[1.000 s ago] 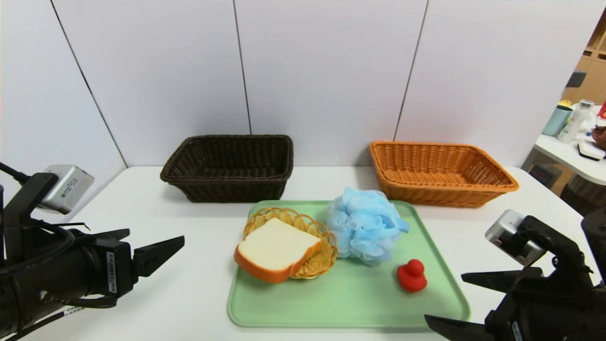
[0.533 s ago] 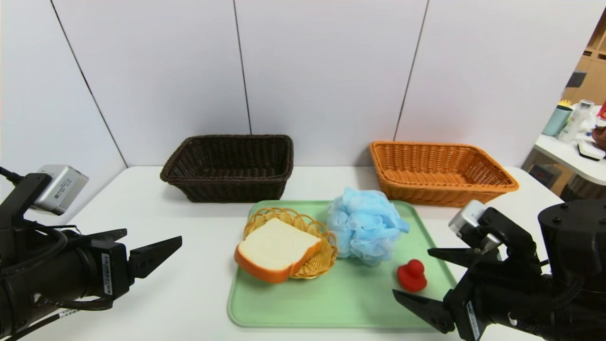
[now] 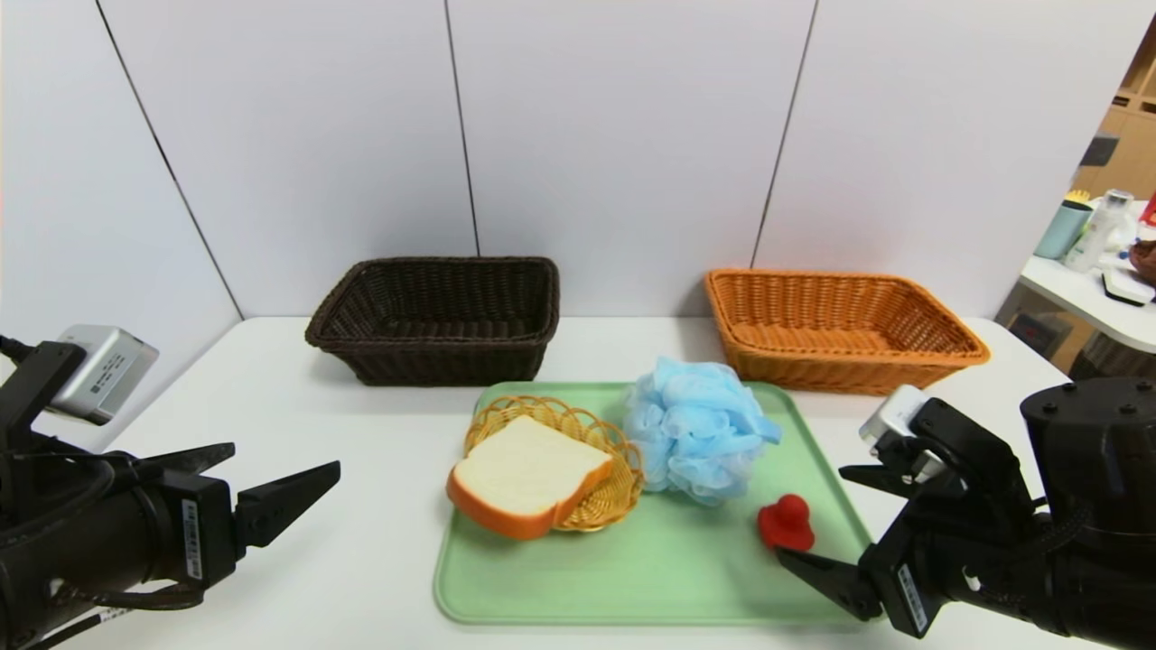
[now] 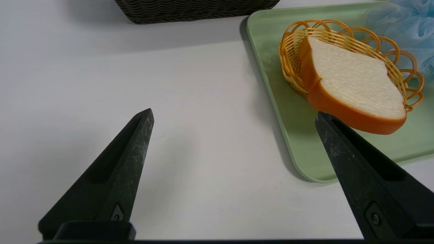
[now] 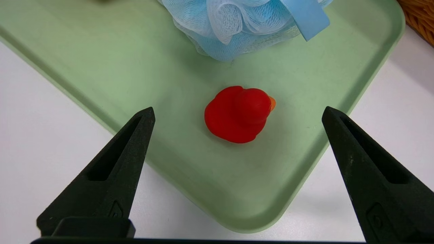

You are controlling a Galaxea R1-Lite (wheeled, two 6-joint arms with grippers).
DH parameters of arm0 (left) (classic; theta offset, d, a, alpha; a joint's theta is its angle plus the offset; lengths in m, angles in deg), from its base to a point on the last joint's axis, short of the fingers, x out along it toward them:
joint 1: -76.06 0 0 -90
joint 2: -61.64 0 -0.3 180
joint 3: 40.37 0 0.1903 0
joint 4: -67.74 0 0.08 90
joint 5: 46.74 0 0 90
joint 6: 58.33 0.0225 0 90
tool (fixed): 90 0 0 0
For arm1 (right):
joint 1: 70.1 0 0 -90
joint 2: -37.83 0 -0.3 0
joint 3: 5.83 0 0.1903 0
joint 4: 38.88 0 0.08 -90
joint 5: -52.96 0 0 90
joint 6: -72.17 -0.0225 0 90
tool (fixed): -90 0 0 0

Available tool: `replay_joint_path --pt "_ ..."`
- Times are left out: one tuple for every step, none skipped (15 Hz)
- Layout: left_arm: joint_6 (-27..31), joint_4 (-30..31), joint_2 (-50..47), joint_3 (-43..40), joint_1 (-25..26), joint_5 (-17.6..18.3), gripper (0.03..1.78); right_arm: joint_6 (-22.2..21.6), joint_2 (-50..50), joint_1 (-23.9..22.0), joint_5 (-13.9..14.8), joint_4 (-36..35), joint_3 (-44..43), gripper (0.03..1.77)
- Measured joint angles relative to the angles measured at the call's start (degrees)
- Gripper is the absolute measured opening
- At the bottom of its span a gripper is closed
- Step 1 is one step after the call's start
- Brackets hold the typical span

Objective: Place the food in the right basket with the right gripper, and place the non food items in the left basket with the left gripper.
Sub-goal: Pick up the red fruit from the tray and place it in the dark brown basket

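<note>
Your white table (image 3: pixel 361 542) stands against pale wall panels (image 3: pixel 614 135), with a cluttered side counter (image 3: pixel 1097 289) at 3 o'clock. On the green tray (image 3: pixel 668 578), the bread slice (image 3: pixel 528 474) leans in a small wicker dish (image 3: pixel 614 492); the blue bath pouf (image 3: pixel 695 438) sits at the dish's 3 o'clock, the red duck (image 3: pixel 786 524) at the pouf's 5 o'clock. The dark basket (image 3: pixel 438 316) at 11 and the orange basket (image 3: pixel 840 329) at 1 look empty, though their floors are partly hidden. Your right tool (image 3: pixel 817 519) hangs jaws apart by the duck; your left tool (image 3: pixel 275 474), also spread, hovers at 8 o'clock.

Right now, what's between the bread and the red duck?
Mostly bare green tray; the head view shows the blue pouf partly between bread and red duck.
</note>
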Motion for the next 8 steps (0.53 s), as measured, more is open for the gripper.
replay_joint_path --pt "0.0 0.0 -0.1 0.0 0.0 0.1 1.69 0.6 -0.1 0.0 0.0 0.2 0.2 1.7" --pt "0.0 0.0 -0.1 0.0 0.0 0.1 1.69 1.2 0.0 -0.1 0.0 0.3 0.6 1.7" --pt "0.0 0.0 -0.1 0.1 0.0 0.1 1.69 1.6 0.1 -0.1 0.0 0.4 1.1 1.7" --pt "0.0 0.1 -0.1 0.1 0.0 0.1 1.69 1.7 0.4 -0.1 0.0 0.4 1.5 1.7" --pt "0.0 0.0 -0.1 0.0 0.0 0.1 1.69 1.7 0.7 -0.1 0.0 0.4 1.7 1.7" --pt "0.0 0.0 -0.1 -0.1 0.0 0.1 1.69 1.8 1.0 -0.1 0.0 0.4 1.9 1.7" --pt "0.0 0.0 -0.1 -0.1 0.0 0.2 1.69 1.8 1.2 -0.1 0.0 0.4 2.0 1.7" --pt "0.0 0.0 -0.1 -0.1 0.0 0.2 1.69 1.8 1.4 0.0 0.0 0.4 2.1 1.7"
